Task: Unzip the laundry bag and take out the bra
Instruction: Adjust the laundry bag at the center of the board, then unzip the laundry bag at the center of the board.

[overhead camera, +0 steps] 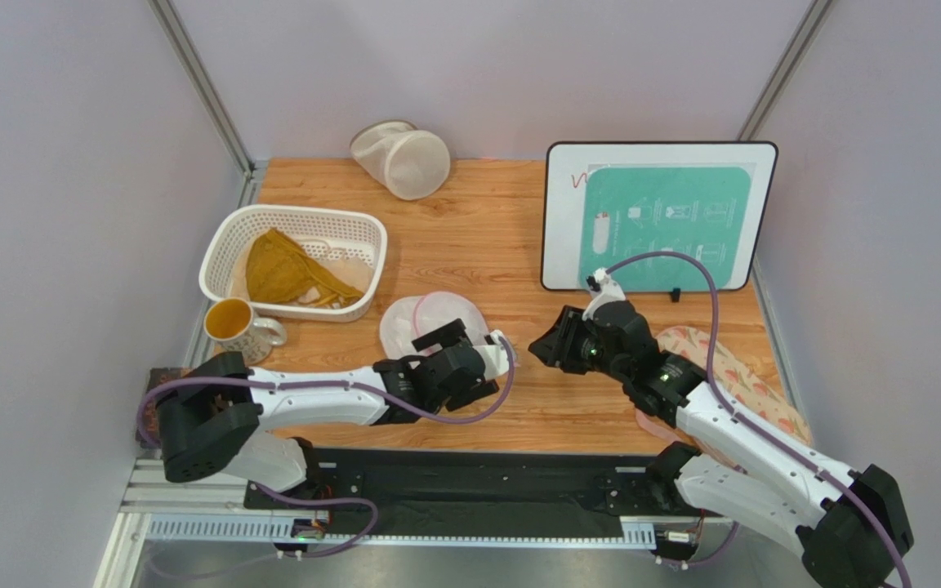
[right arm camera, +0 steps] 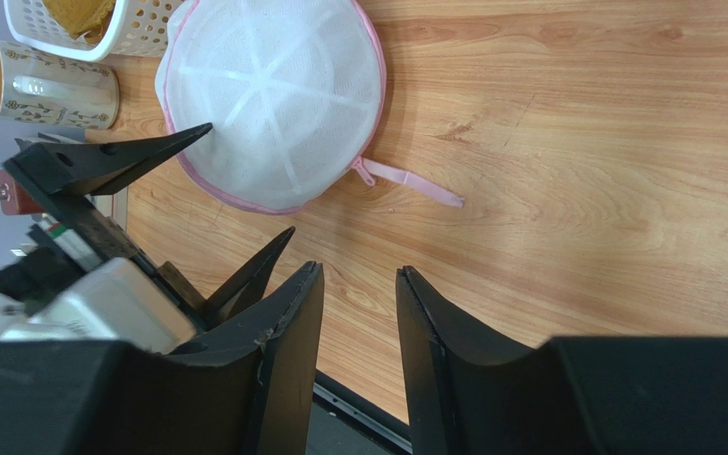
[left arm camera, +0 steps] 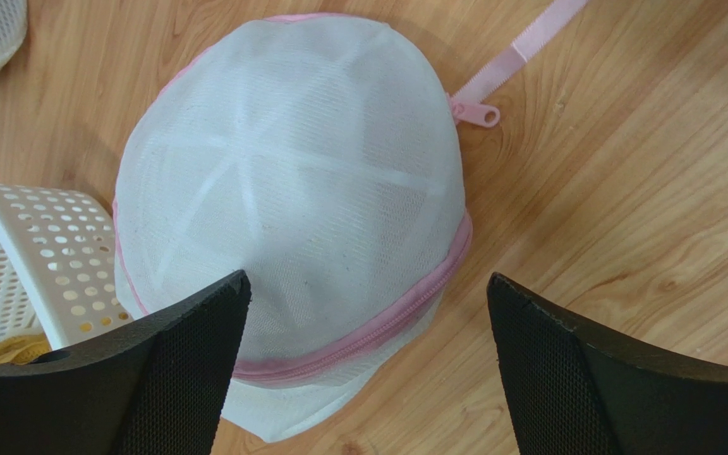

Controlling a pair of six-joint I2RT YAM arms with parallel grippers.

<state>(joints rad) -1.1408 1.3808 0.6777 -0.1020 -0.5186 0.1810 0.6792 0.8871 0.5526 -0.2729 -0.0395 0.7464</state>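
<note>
The laundry bag (overhead camera: 430,321) lies dome-up on the table (overhead camera: 537,417), just beside the white basket (overhead camera: 228,240) and ahead of the left arm. Its pink zipper (left arm camera: 377,332) runs closed round the rim. The zipper tab (left arm camera: 478,115) and its pink strap (right arm camera: 415,186) trail out on the side toward the right arm. The bra cannot be made out through the mesh; presumably it is inside.

The left claw (overhead camera: 461,364) hangs over the bag's near edge with its fingers spread wide and nothing between them, placed, I judge, to pin the bag down. Contact cannot be confirmed. The right claw (right arm camera: 358,273) stands apart from the bag, fingers a little apart and empty, pointed toward the strap, the likely thing to pull. Unzipping is not yet begun.
</note>
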